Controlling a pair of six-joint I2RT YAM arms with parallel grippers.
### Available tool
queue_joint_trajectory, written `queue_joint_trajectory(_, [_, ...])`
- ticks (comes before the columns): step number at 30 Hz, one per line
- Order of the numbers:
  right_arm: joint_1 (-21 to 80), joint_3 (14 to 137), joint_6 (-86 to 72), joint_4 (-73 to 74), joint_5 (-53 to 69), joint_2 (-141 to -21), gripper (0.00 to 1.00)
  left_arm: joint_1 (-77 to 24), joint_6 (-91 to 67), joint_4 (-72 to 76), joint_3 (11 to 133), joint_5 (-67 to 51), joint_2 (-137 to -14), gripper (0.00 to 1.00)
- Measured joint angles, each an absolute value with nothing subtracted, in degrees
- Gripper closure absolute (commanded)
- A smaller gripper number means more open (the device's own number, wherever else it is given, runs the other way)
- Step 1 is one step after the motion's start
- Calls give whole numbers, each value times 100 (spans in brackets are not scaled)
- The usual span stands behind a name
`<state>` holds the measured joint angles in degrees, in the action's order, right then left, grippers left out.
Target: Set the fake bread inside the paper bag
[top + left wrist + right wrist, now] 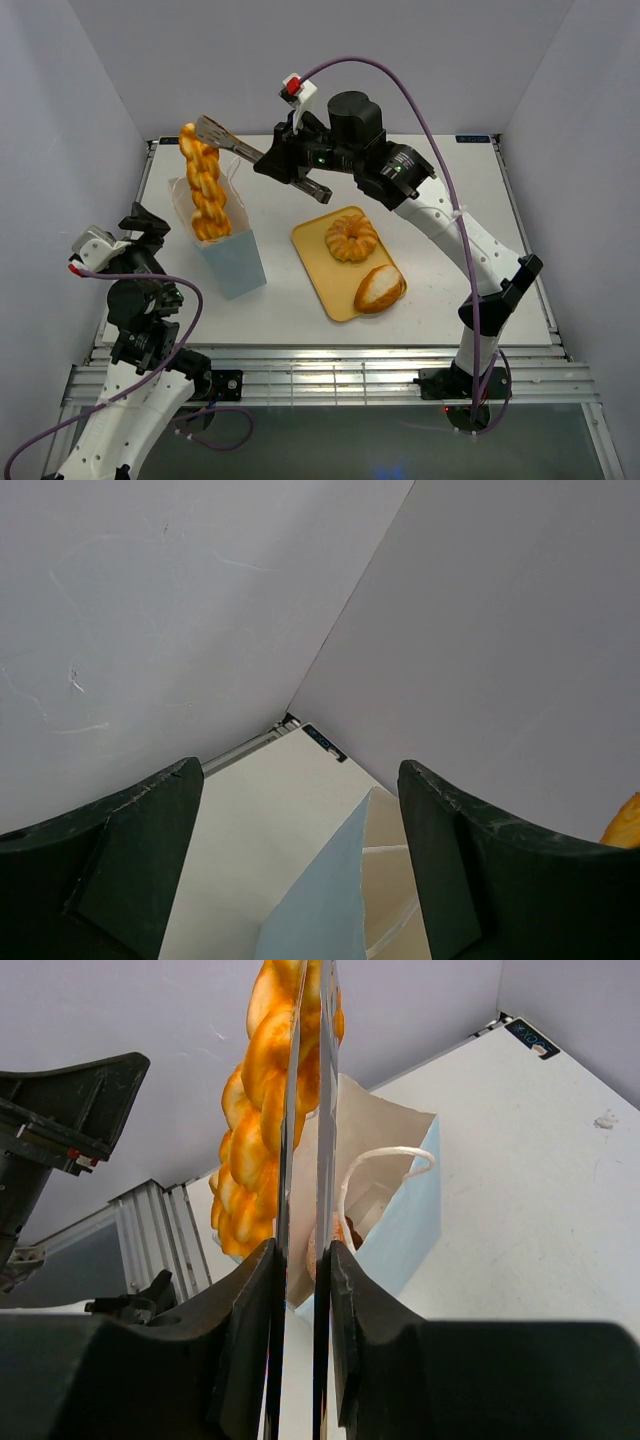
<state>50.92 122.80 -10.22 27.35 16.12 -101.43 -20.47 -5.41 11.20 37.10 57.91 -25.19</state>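
My workspace: a white tabletop (290, 320) boxed in by plain pale walls (300, 60).
Soft, even light falls around me; ribbed aluminium rails (330, 375) edge the near side, and faint scuffs (70, 680) mark one wall.

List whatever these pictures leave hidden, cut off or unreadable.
- Inside of the paper bag: in the top view the braided twist fills its mouth; in the right wrist view the tongs cross it.
- Tips of the tongs: cut off by the top edge of the right wrist view.
- Corner label: too small to read in any view.
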Motion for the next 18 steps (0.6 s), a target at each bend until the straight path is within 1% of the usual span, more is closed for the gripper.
queue_joint_trajectory(12, [5092, 12370, -1002, 2206, 1529, -10339, 74, -2047, -600, 1103, 3710, 5721, -2491, 11])
queue_joint_trajectory(18, [5092, 12042, -899, 1949, 1485, -10337, 73, -2049, -635, 1074, 3710, 5655, -2491, 11])
